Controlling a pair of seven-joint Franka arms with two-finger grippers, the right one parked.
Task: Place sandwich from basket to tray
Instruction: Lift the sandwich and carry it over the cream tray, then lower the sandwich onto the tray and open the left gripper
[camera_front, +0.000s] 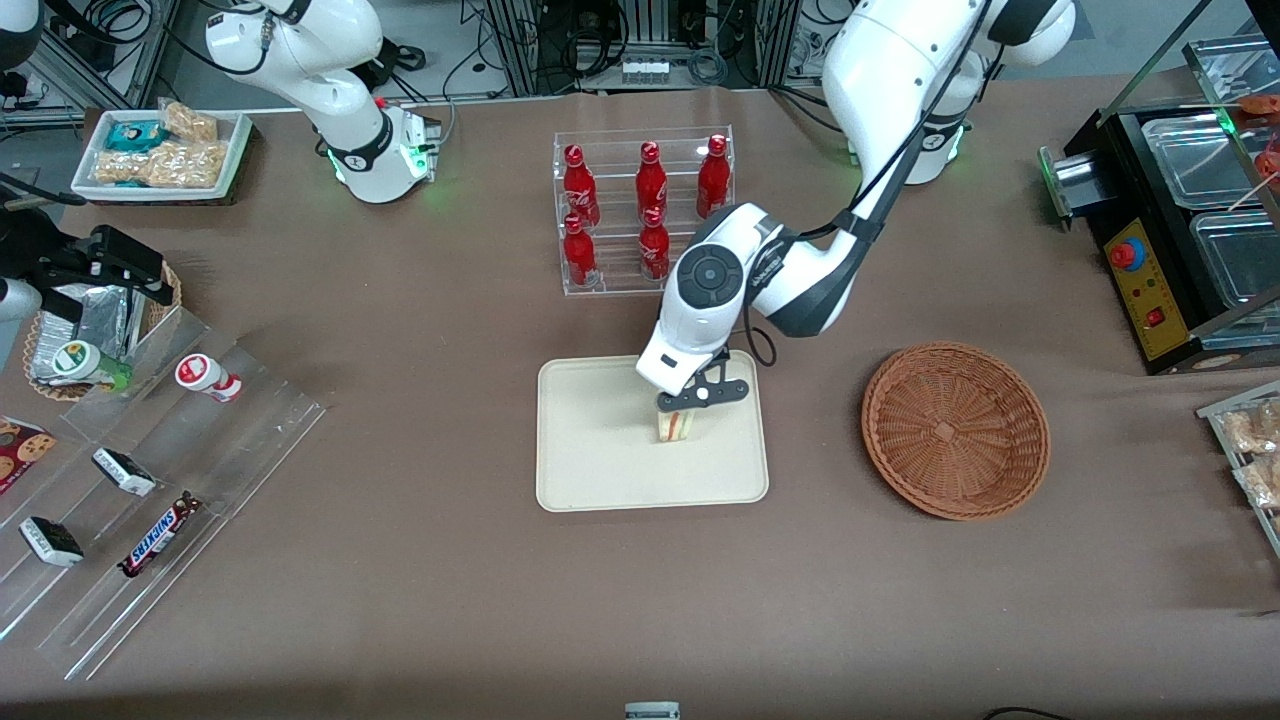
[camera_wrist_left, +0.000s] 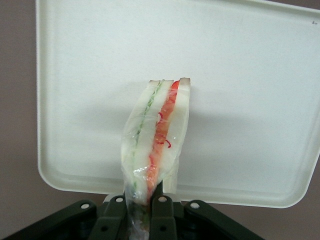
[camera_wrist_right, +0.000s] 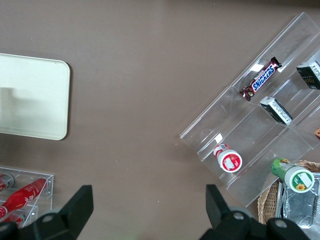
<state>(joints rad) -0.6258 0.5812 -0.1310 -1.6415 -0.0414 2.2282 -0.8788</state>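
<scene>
My left gripper (camera_front: 688, 398) hangs over the cream tray (camera_front: 600, 470) and is shut on the sandwich (camera_front: 676, 425), a wedge in clear wrap with red and green filling. In the left wrist view the dark fingers (camera_wrist_left: 161, 204) pinch the sandwich (camera_wrist_left: 157, 135) at its narrow end, and the gripper (camera_wrist_left: 138, 201) holds it upright above the tray (camera_wrist_left: 240, 75). Whether its lower end touches the tray I cannot tell. The round brown wicker basket (camera_front: 955, 430) lies beside the tray toward the working arm's end, with nothing in it. The right wrist view shows one end of the tray (camera_wrist_right: 30, 95).
A clear rack of red bottles (camera_front: 645, 210) stands farther from the front camera than the tray, close to the arm. A stepped acrylic rack with snacks (camera_front: 150, 480) and a small foil-packet basket (camera_front: 90, 320) lie toward the parked arm's end. A black appliance (camera_front: 1180, 230) sits at the working arm's end.
</scene>
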